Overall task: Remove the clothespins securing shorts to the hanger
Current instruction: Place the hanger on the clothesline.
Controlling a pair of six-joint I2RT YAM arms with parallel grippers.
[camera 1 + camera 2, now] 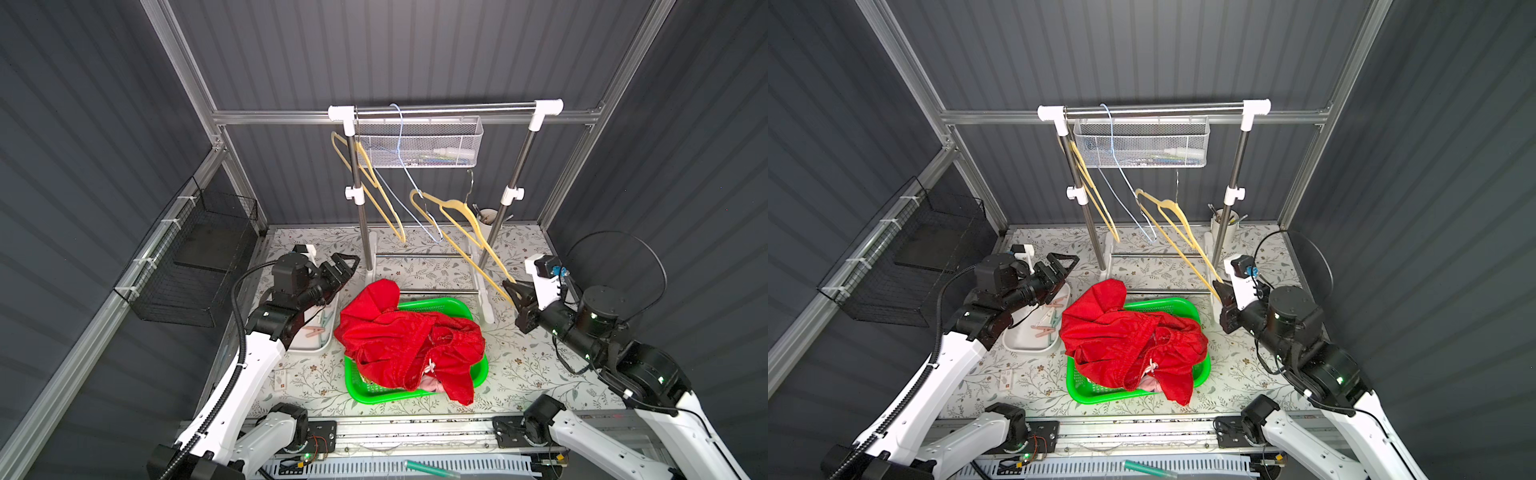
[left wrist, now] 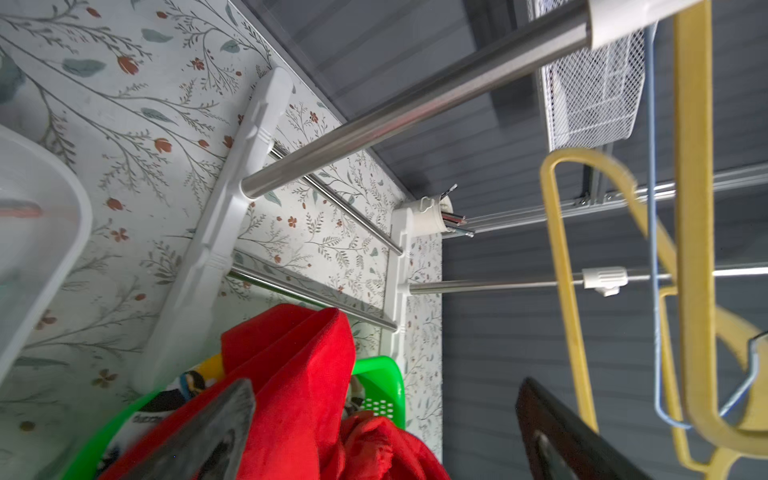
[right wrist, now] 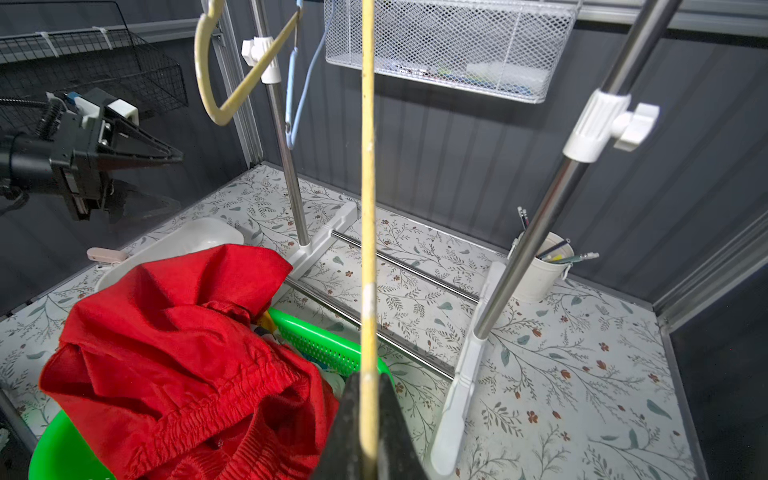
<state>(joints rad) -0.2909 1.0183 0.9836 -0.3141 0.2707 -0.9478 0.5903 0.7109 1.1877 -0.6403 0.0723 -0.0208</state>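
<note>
- Your right gripper (image 1: 510, 287) is clamping tight on the yellow hanger (image 3: 368, 208), holding it tilted.
- Your left gripper (image 1: 351, 261) is hanging spread wide, grasping nothing, by the white tray (image 1: 1025, 348).
- Red shorts (image 1: 399, 336) are lying heaped in the green basket (image 1: 453, 305).
- Pink clothespins (image 1: 1044, 330) are sitting in the tray.

Matt cloth shorts (image 1: 395, 340), glossy plastic basket (image 1: 449, 305)
</note>
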